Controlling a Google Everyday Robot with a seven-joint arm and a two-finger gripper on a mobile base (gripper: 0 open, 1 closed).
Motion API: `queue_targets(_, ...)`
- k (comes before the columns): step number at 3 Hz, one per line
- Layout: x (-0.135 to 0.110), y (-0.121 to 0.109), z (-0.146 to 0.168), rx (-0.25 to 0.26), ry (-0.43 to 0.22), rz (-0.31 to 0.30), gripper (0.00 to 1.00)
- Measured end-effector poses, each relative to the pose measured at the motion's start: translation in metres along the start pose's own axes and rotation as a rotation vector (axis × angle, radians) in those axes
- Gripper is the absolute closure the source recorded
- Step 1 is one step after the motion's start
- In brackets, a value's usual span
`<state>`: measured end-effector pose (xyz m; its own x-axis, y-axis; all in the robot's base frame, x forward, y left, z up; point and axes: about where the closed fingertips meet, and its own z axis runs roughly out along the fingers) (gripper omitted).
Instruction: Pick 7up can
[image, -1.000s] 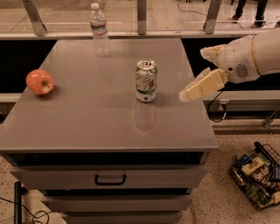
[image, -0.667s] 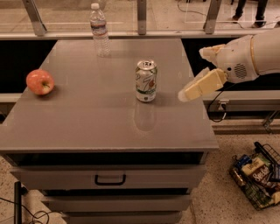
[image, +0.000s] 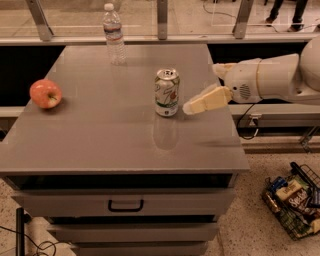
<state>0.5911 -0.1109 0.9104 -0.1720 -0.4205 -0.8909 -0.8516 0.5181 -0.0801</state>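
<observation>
The 7up can (image: 167, 92) stands upright near the middle of the grey table (image: 100, 135). It has a whitish-silver body with green lettering and a shiny top. My gripper (image: 201, 88) comes in from the right at can height, just right of the can and not touching it. Its jaws are open and empty. The lower cream finger (image: 206, 100) points at the can's lower half; the upper finger (image: 222, 68) sits farther back.
A clear water bottle (image: 114, 35) stands at the table's far edge. A red apple (image: 45, 93) lies at the left. A wire basket of snacks (image: 295, 200) sits on the floor at the right. Drawers with a handle (image: 125, 205) are below the tabletop.
My gripper has moved left, closer to the can. The can, the bottle and the apple have not moved.
</observation>
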Motion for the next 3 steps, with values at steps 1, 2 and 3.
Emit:
queue_targets(1,0.003,-0.009,0.032,0.009,-0.068,0.027,0.0)
queue_targets(2,0.0,-0.014,0.054,0.008,-0.119,0.034,0.0)
queue_targets(3,-0.006,-0.014,0.071,-0.007,-0.143,0.022,0.0)
